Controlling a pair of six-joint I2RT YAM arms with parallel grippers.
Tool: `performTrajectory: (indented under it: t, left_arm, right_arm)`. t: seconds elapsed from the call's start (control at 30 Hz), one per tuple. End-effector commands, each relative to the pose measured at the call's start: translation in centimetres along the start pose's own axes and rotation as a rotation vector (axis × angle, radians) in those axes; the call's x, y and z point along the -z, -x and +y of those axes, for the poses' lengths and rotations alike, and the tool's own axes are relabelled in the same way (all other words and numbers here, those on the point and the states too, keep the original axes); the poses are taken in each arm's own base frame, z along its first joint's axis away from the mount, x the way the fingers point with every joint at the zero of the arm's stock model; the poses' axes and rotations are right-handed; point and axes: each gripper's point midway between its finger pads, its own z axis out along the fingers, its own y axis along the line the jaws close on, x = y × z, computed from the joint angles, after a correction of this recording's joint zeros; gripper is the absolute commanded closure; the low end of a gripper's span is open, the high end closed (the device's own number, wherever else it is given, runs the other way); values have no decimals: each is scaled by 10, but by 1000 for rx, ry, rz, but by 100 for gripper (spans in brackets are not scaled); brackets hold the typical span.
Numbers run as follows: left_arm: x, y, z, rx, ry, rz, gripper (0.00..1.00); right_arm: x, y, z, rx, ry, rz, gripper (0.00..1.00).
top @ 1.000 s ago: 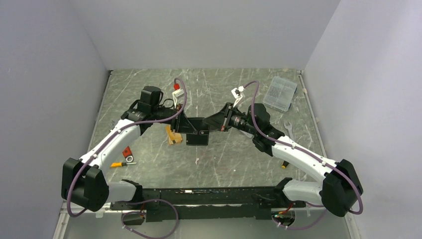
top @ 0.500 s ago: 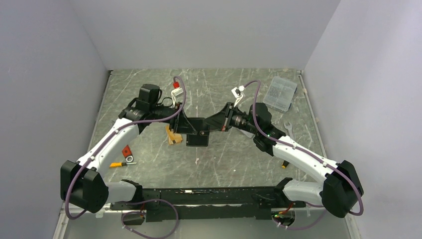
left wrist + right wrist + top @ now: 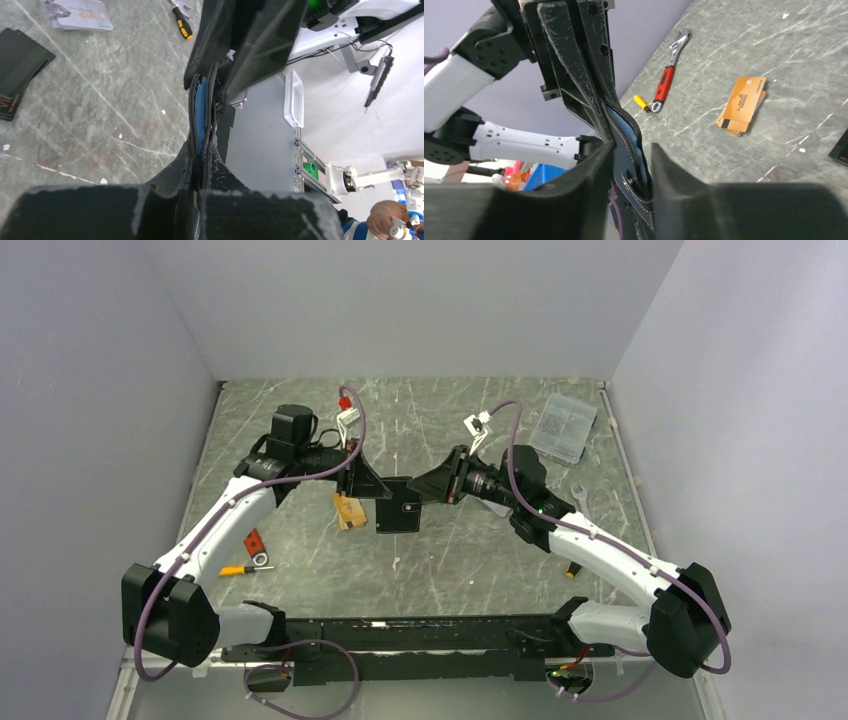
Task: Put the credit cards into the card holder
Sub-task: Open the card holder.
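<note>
The black card holder (image 3: 398, 502) hangs above the table's middle, between both grippers. My left gripper (image 3: 366, 482) is shut on its left edge. In the left wrist view, the gripper (image 3: 202, 150) pinches the holder (image 3: 201, 100), whose blue lining shows. My right gripper (image 3: 428, 486) is opening at its right edge. In the right wrist view, the gripper (image 3: 633, 147) has the holder (image 3: 624, 130) between its fingers. Orange-gold cards (image 3: 348, 512) lie on the table and also show in the right wrist view (image 3: 741, 105). Black cards (image 3: 20, 70) and a silver-grey card (image 3: 77, 12) lie flat.
A clear plastic box (image 3: 563, 427) sits at the back right, with a silver wrench (image 3: 578, 498) near it. A red-handled wrench (image 3: 257, 545) and a yellow screwdriver (image 3: 235, 570) lie at the front left. Another screwdriver (image 3: 572, 568) lies under the right arm.
My left wrist has shifted slightly back and to the left, still gripping the card holder. The right arm has barely moved.
</note>
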Motion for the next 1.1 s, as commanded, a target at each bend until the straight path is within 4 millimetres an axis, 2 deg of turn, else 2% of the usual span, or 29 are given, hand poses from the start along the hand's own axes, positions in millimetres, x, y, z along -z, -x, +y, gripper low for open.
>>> performTrajectory:
  t: [0.0, 0.1, 0.17, 0.27, 0.4, 0.5, 0.67, 0.83, 1.07]
  left_arm:
    - [2, 11, 4, -32, 56, -45, 100]
    - [7, 14, 24, 10, 191, -65, 100]
    - [13, 15, 37, 56, 261, -82, 100]
    - [16, 11, 55, 127, 343, -98, 100]
    - [15, 7, 68, 194, 369, -103, 100]
    - [12, 5, 67, 220, 351, -106, 100]
    - [12, 2, 64, 238, 331, -108, 100]
    - [11, 3, 59, 246, 306, -109, 100]
    - [13, 5, 55, 250, 283, -117, 100]
  right_arm:
    - [-3, 20, -5, 50, -89, -30, 47]
    - [5, 36, -25, 100, -280, -71, 18]
    - [15, 39, -37, 139, -414, -100, 17]
    - [17, 31, -39, 221, -524, -107, 20]
    - [2, 6, -44, 321, -658, -56, 30]
    - [-9, -5, -38, 382, -686, -54, 33]
    - [-26, -8, -31, 486, -732, -55, 32]
    - [-39, -11, -35, 543, -795, -55, 39]
    - [-46, -18, -48, 574, -860, -28, 53]
